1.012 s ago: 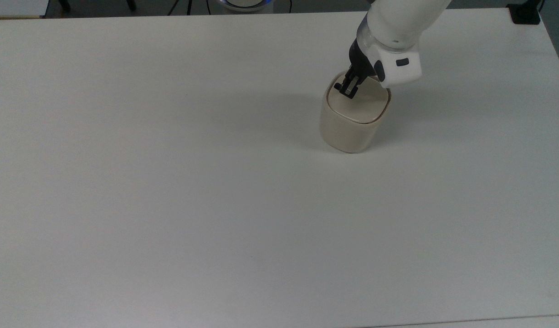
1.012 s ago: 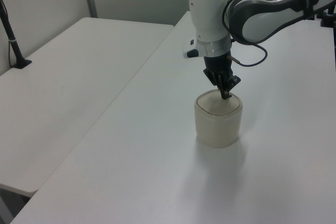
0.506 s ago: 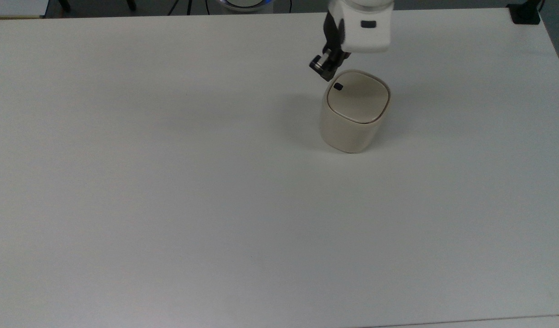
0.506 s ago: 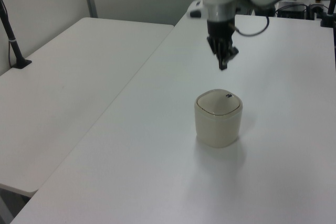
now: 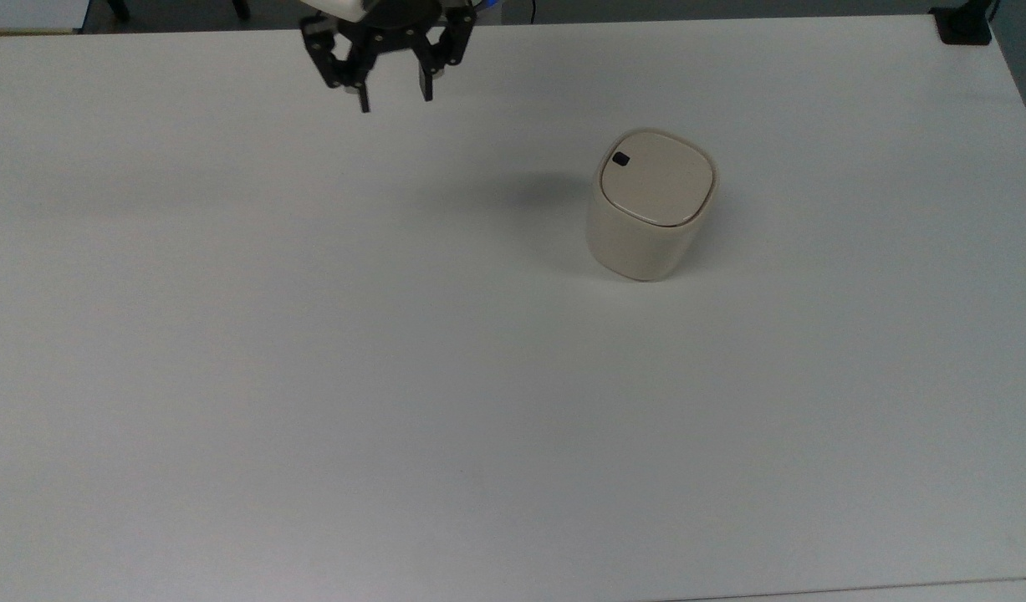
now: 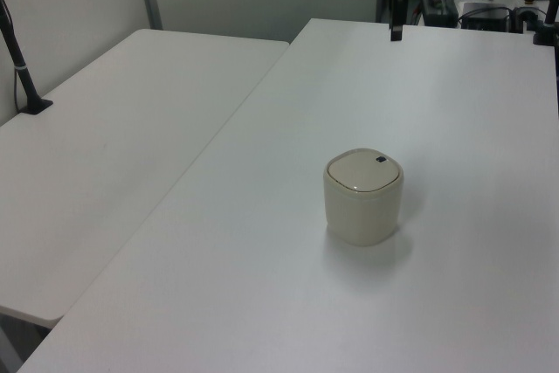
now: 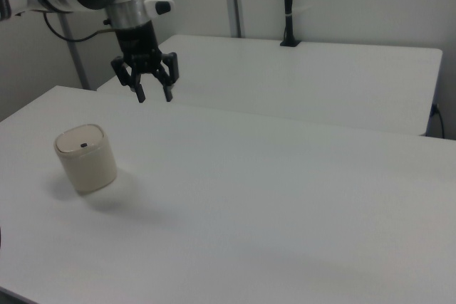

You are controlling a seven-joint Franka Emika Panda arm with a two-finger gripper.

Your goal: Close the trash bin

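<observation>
**Hanging clear of a shut bin**

Looking down in the top view, we see our gripper [image 5: 393, 90] near the far edge of the table [image 5: 312, 376], jaws spread wide with nothing between them. The bin [image 5: 650, 205] stands well apart, toward the top view's right, its lid [image 5: 659, 177] lying flat and flush with the rim, the small black mark [image 5: 620, 158] at one corner.

In the left view, the bin [image 6: 364, 196] sits upright near the middle of the table, lid down, with no gap we can make out along its edge. A dark finger [image 6: 396, 24] of our gripper hangs far behind it, above the table's far end.

In the right view, our gripper [image 7: 152, 85] hovers high over the table, fingers parted and empty, while the bin [image 7: 86, 157] rests below and toward the right view's left, nowhere near touching.

We judge the closing step done: the lid looks seated. Our next move likely calls for nothing but keeping clear of the bin and parking the arm without brushing it.
</observation>
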